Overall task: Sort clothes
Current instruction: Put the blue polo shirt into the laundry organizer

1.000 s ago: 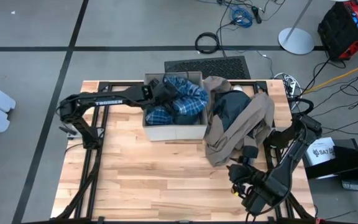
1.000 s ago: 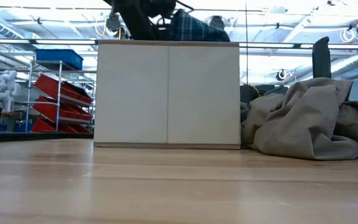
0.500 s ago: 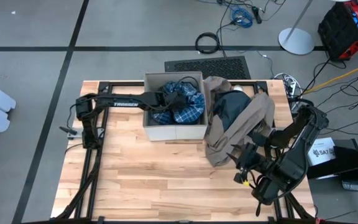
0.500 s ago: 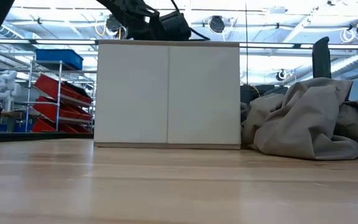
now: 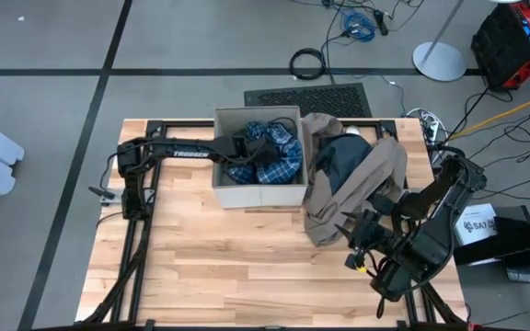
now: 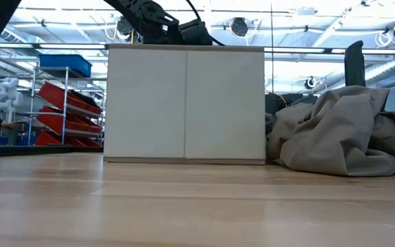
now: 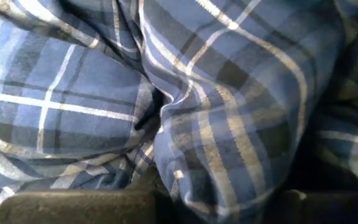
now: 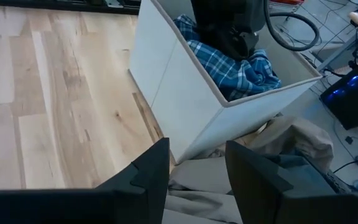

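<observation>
High view shows our left gripper [image 5: 263,150] has dropped into the box [image 5: 247,194], pressed against the plaid shirt [image 5: 279,164] beneath it; whether it grips we cannot tell. Our right gripper [image 5: 350,232], jaws apart, has advanced beside the taupe-brown piece [image 5: 375,179].

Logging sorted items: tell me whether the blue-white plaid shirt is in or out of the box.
In. The blue-white plaid shirt lies bunched inside the white-walled box, below its rim; the left gripper reaches into it.

Bright, even overhead light; the left wrist view looks perhaps slightly blurred.
</observation>
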You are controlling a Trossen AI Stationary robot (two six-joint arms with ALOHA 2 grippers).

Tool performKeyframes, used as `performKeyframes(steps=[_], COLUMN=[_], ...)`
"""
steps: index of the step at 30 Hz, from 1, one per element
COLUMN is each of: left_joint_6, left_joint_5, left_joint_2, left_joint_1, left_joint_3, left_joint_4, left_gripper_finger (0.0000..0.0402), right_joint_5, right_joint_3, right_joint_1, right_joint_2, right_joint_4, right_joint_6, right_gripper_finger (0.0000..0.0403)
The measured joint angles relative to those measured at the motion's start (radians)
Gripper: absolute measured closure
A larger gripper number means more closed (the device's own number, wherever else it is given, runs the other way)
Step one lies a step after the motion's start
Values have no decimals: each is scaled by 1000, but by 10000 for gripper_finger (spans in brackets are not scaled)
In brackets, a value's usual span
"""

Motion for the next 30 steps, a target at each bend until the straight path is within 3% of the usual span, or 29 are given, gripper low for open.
performKeyframes(steps=[9, 13, 16, 20, 25, 30], left_joint_6=[6, -4, -5, -10, -131, -159], left_joint_5=[5, -68, -111, -147, -116, -97], left_joint_2=[11, -13, -102, -208, -356, -476], left_joint_1=[-5, -21, -39, -61, -66, -74], left_joint_3=[1, 1, -18, -22, -20, -20], left_joint_4=[2, -19, -95, -64, -118, -142], left_gripper_finger=[338, 338, 319, 286, 262, 255], right_joint_5=[-5, -5, -5, -5, -4, -4], right_joint_3=[0, 0, 0, 0, 0, 0], right_joint_1=[0, 1, 1, 1, 1, 1], right_joint_2=[0, 0, 0, 1, 1, 1], right_joint_4=[29, 33, 33, 34, 38, 44], right_joint_6=[3, 3, -1, -1, -18, -22], right_gripper_finger=[259, 259, 259, 259, 259, 259])
